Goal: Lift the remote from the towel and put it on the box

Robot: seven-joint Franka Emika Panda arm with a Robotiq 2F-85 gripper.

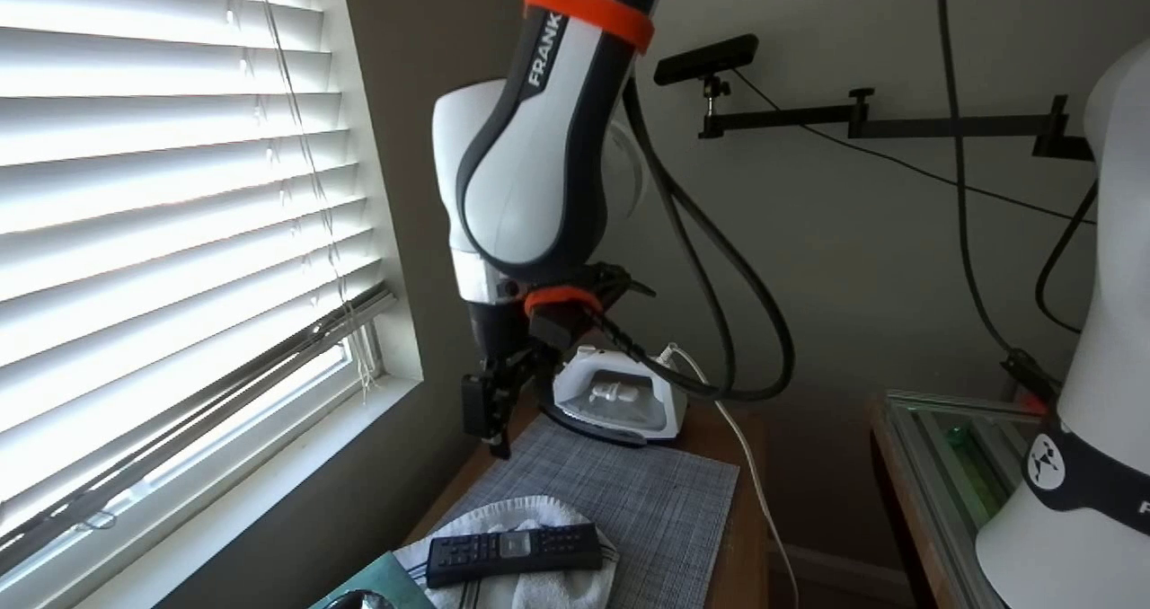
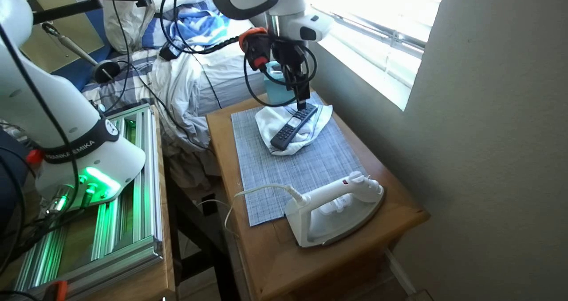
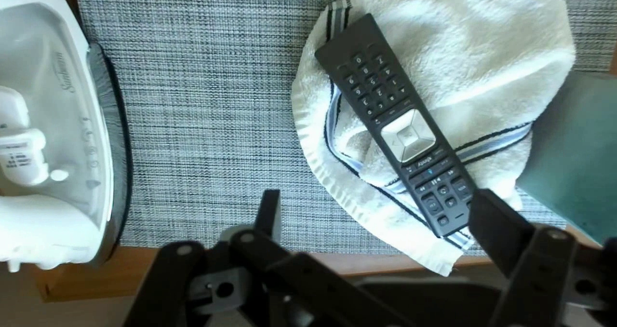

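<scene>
The black remote (image 3: 400, 124) lies slantwise on the white striped towel (image 3: 482, 61) in the wrist view. Both exterior views also show the remote (image 1: 515, 552) (image 2: 288, 132) on the towel (image 1: 530, 512) (image 2: 270, 120). The teal box (image 3: 573, 158) stands beside the towel; it is partly cut off in an exterior view (image 1: 386, 584) and partly behind cables in an exterior view (image 2: 276, 90). My gripper (image 3: 376, 206) is open, with nothing between its fingers. It hangs above the table; one fingertip overlaps the remote's lower end in the wrist view. The gripper also shows in both exterior views (image 1: 492, 438) (image 2: 301, 103).
A white iron (image 2: 337, 207) stands on the wooden table (image 2: 284, 270), with its cord trailing off the edge. A grey woven mat (image 2: 306, 172) lies under the towel. A window with blinds (image 1: 180, 187) and a wall run close along one side of the table.
</scene>
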